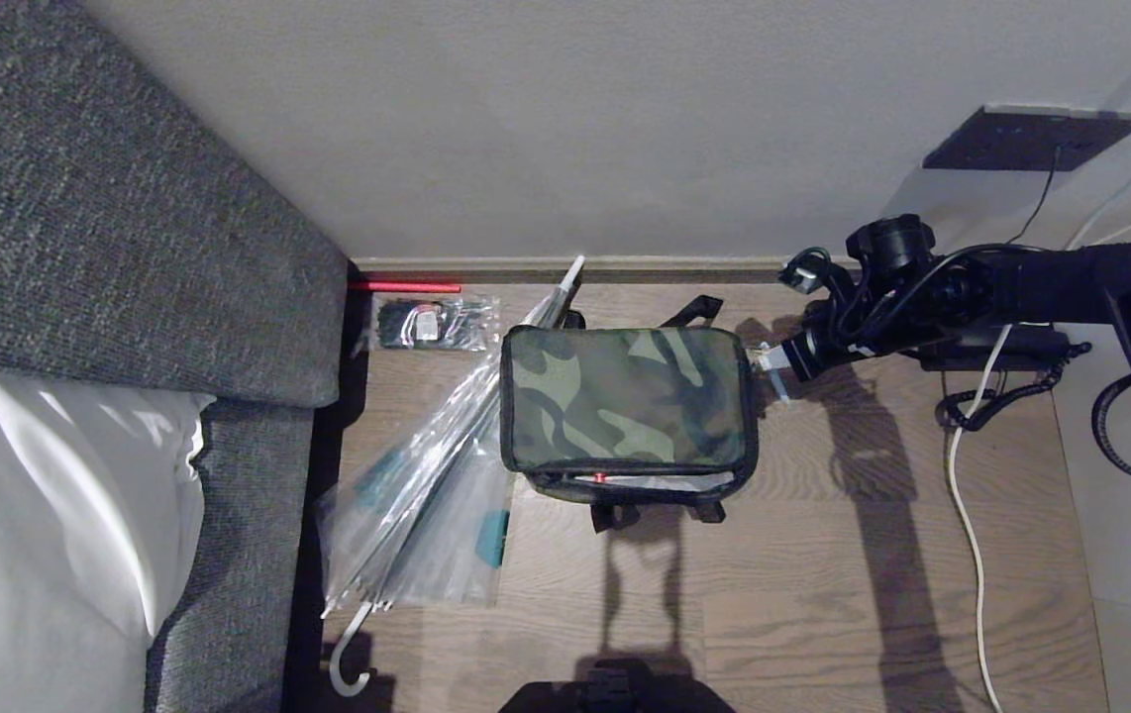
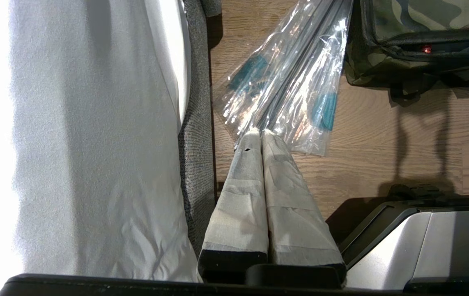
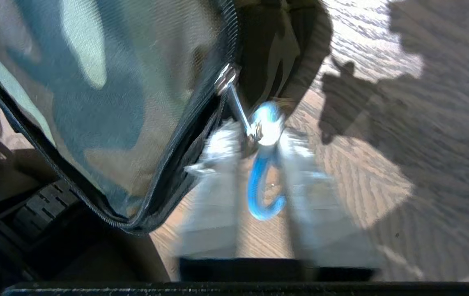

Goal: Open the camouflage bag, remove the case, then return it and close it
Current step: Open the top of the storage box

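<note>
1. The right gripper [image 3: 255,135] sat at the camouflage bag's [image 1: 628,401] right end, fingers parted a little on either side of the blue zip pull [image 3: 264,164], which hung loose between them, not pinched.
2. The bag rested on the wooden floor [image 1: 873,555] near the wall, beside a wrapped umbrella [image 1: 432,475].
3. Its front edge gaped slightly; I judged the closing nearly finished.
4. The left gripper [image 2: 261,137] hung pressed closed near the sofa [image 1: 130,248].

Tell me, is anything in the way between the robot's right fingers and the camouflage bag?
Nothing visible. The right gripper is right at the side of the boxy green camouflage bag, its taped fingers apart around the blue loop on the silver zip pull.
</note>
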